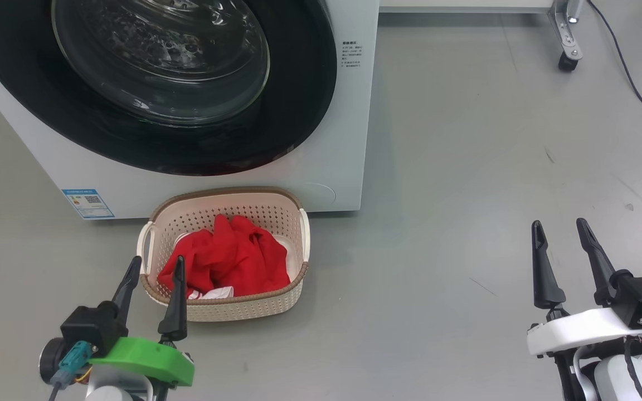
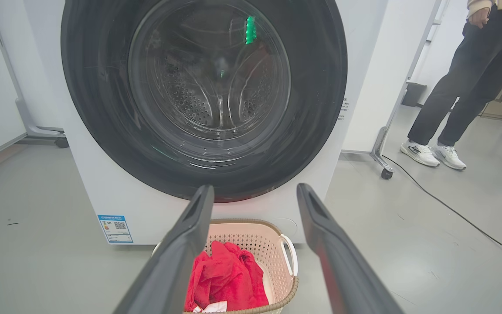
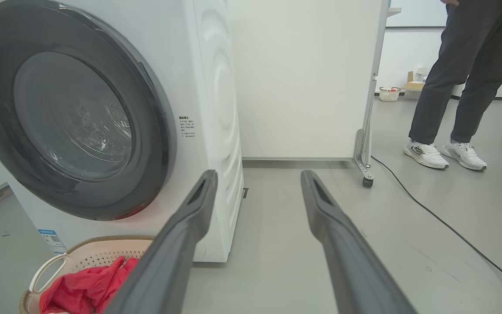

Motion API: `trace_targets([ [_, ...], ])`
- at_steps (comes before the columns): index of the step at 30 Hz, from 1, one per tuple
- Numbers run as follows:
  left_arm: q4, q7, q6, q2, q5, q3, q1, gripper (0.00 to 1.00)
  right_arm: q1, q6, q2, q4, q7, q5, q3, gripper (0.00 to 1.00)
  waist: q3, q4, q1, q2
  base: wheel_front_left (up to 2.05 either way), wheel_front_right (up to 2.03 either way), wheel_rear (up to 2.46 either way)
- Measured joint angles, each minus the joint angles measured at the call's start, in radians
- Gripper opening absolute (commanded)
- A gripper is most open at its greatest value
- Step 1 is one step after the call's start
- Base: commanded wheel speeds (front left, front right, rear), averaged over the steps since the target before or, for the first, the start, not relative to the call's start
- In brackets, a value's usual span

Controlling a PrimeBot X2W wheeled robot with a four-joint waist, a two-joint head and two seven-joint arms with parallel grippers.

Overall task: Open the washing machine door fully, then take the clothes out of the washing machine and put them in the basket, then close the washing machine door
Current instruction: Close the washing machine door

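Observation:
The washing machine (image 1: 332, 167) stands at the upper left, its round black-rimmed door (image 1: 159, 67) shut flat against the front. Below it on the floor sits the cream basket (image 1: 276, 209) holding the red garment (image 1: 232, 256), with a bit of the white striped garment (image 1: 218, 292) under it. My left gripper (image 1: 156, 264) is open at the basket's near left corner, nothing between its fingers. My right gripper (image 1: 560, 228) is open over bare floor far to the right. The left wrist view shows the door (image 2: 203, 96) and the basket (image 2: 277, 244) ahead.
A person in dark trousers and white shoes (image 2: 432, 153) stands right of the machine. A white panel on a caster (image 1: 569, 55) stands behind, and a black cable (image 1: 633, 83) trails across the grey floor at the right.

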Motion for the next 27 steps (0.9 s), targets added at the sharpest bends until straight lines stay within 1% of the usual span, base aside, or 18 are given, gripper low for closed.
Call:
trace_targets([
  [8, 0.006, 0.000, 0.000, 0.000, 0.008, -0.003, 0.000, 1.00, 0.015, 0.002, 0.004, -0.015, 0.000, -0.006, -0.005, 1.00, 0.002, 0.003, 0.0000, 0.0000, 0.00, 0.00, 0.00],
  [13, 0.025, 0.000, 0.000, -0.001, -0.001, -0.007, 0.011, 1.00, 0.015, 0.004, 0.007, -0.016, 0.000, -0.013, -0.008, 1.00, 0.003, 0.003, 0.0000, 0.0000, 0.00, 0.00, 0.00],
  [16, 0.028, 0.000, 0.000, -0.001, -0.005, -0.013, 0.011, 1.00, 0.016, 0.010, 0.008, -0.016, 0.000, -0.013, -0.009, 1.00, 0.003, 0.003, 0.0000, 0.0000, 0.00, 0.00, 0.00],
  [27, 0.028, 0.000, 0.000, -0.001, -0.019, -0.026, 0.011, 1.00, 0.021, 0.014, 0.014, -0.019, 0.000, -0.023, -0.013, 1.00, 0.005, 0.003, 0.0000, 0.0000, 0.00, 0.00, 0.00],
])
